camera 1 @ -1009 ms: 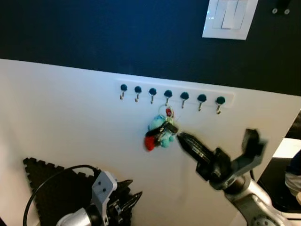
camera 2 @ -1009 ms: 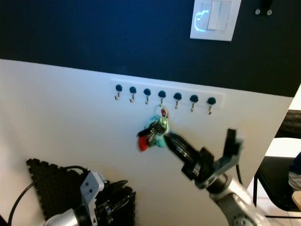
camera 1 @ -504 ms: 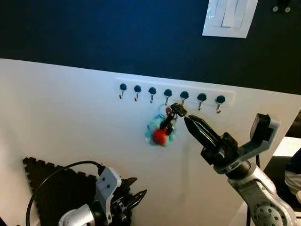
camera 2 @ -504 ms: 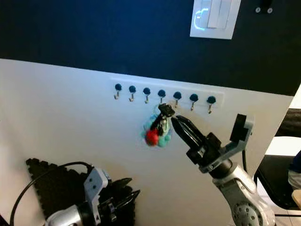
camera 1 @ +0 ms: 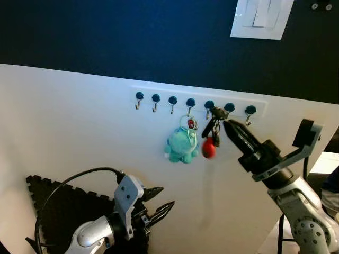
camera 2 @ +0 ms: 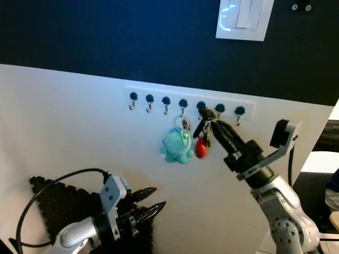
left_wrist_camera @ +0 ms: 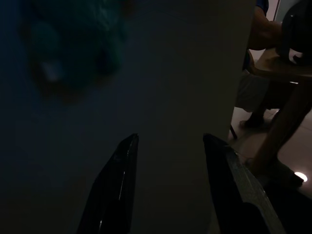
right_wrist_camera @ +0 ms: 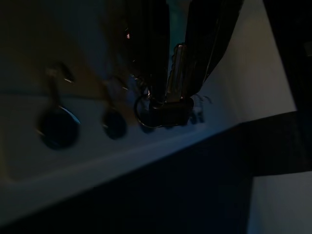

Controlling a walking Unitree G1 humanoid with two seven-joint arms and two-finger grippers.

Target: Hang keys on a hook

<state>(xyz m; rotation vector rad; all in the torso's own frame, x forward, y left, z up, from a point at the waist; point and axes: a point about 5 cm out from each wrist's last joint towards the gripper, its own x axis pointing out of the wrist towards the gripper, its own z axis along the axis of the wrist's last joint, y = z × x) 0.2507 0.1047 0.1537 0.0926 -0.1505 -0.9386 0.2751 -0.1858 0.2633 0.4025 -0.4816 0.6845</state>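
The right gripper is raised to the row of blue-capped hooks on the white wall panel, its two black fingers pinched together on the top of the keys, so that the bunch hangs free below them with its red fob lowest. It holds them right at the fifth hook from the left, presumably to bring the ring level with the hook's tip; in the right wrist view the key ring lies just beside a hook knob, but whether it has caught cannot be told. A teal plush keychain already hangs from the neighbouring hook (which explains choosing the next free one). The left gripper rests low near a black foam mat, its fingers spread apart and holding nothing, kept out of the way. A light switch sits above on the dark blue wall.
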